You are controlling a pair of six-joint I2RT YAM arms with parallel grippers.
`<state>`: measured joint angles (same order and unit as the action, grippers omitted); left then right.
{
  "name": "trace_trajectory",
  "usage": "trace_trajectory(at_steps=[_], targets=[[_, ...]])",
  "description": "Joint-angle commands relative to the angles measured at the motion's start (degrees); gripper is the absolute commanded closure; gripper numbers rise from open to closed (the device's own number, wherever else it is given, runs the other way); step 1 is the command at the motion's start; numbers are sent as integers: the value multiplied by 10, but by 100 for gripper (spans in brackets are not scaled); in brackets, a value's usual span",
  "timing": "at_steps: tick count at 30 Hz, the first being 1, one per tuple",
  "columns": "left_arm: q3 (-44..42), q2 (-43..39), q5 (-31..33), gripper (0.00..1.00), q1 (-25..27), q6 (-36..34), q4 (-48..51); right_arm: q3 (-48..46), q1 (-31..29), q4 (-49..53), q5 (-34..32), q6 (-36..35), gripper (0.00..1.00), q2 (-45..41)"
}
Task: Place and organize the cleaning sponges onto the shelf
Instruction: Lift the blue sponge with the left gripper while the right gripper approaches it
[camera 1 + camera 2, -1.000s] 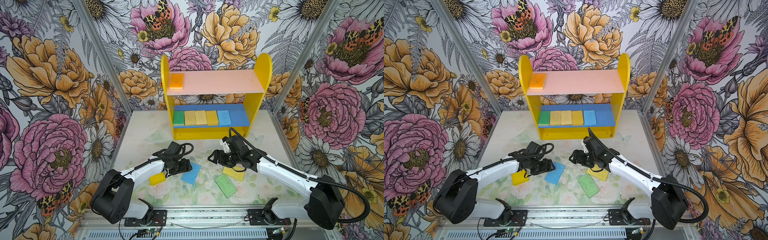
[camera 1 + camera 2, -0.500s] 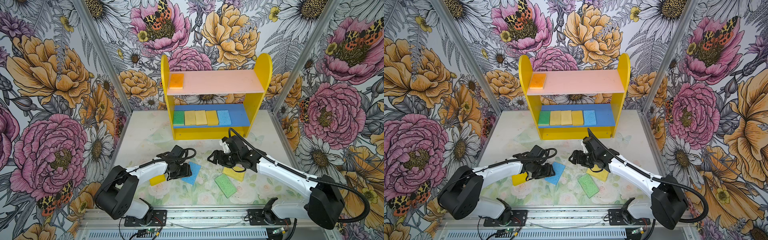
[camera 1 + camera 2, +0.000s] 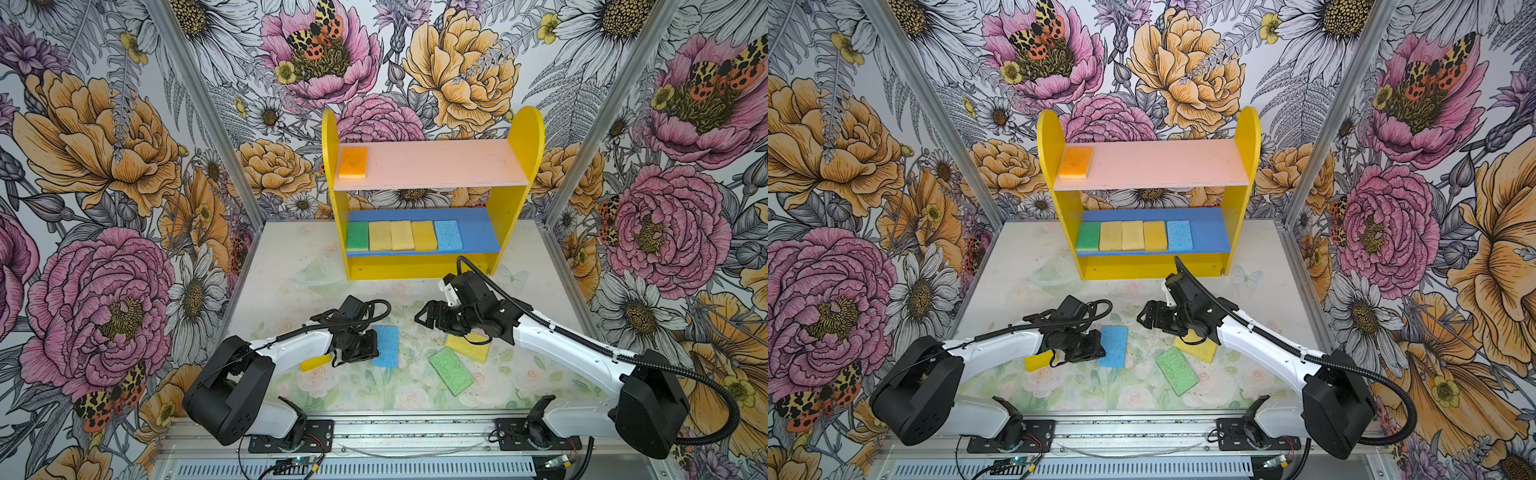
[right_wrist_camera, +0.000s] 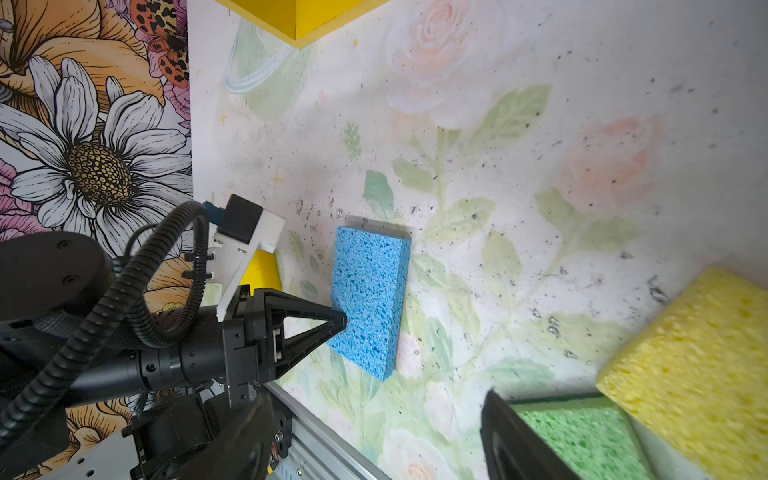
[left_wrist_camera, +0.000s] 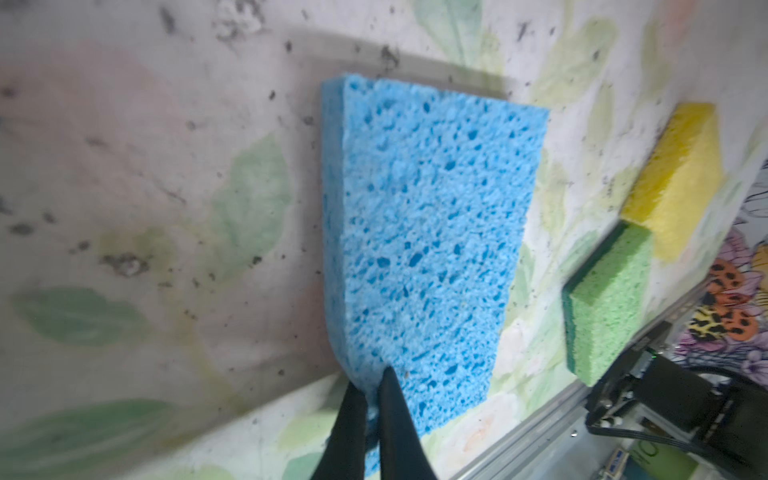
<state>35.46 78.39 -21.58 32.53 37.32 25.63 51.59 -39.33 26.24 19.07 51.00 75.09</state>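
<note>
Pinching the blue sponge (image 5: 428, 249) near one corner, the left pincer (image 5: 368, 378) is shut tight on it, and the soft foam is squeezed thin between the two black tips. The rest of the blue sponge seems to lie flat on the counter (image 3: 291, 299), though it cannot be told if it is lifted a little. A bright yellow sponge (image 3: 309, 365) is half hidden under the left arm, just beside the grip.

The right pincer (image 3: 424, 313) is held wide open above the counter with nothing in it. A yellow sponge (image 3: 467, 347) lies under that arm, and a green sponge (image 3: 451, 371) lies just beside it.

Farther back the shelf (image 3: 515, 166) is found. An orange sponge (image 3: 353, 163) is laid at the left end of the pink board (image 3: 436, 164). Five sponges are lined up side by side on the blue board (image 3: 478, 232), with bare room at its right end.

The grab step looks done, so six sponges are judged put away and four are left. Next, the blue sponge should be lifted clear, carried to the shelf, and laid flat and straight on a bare spot. Care is needed, since a sponge held by one corner may droop or swing.
</note>
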Motion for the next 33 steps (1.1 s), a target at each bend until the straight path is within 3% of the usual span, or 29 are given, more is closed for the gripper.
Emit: trace_trajectory(at_steps=[1,7,17,27,33], targets=[[-12,-67,-41,92,-15,73,-87,9,-13,-20,-1,-8,21,6],[-35,-164,-19,92,-22,163,-151,35,-37,-34,-7,2,26,3],[-32,-217,-2,92,-23,178,-135,94,-94,-50,-18,1,39,40],[-34,-248,-7,91,-30,188,-129,91,-111,-56,-26,11,53,47],[-39,-267,-7,91,-36,189,-119,78,-111,-56,-52,24,51,35]])
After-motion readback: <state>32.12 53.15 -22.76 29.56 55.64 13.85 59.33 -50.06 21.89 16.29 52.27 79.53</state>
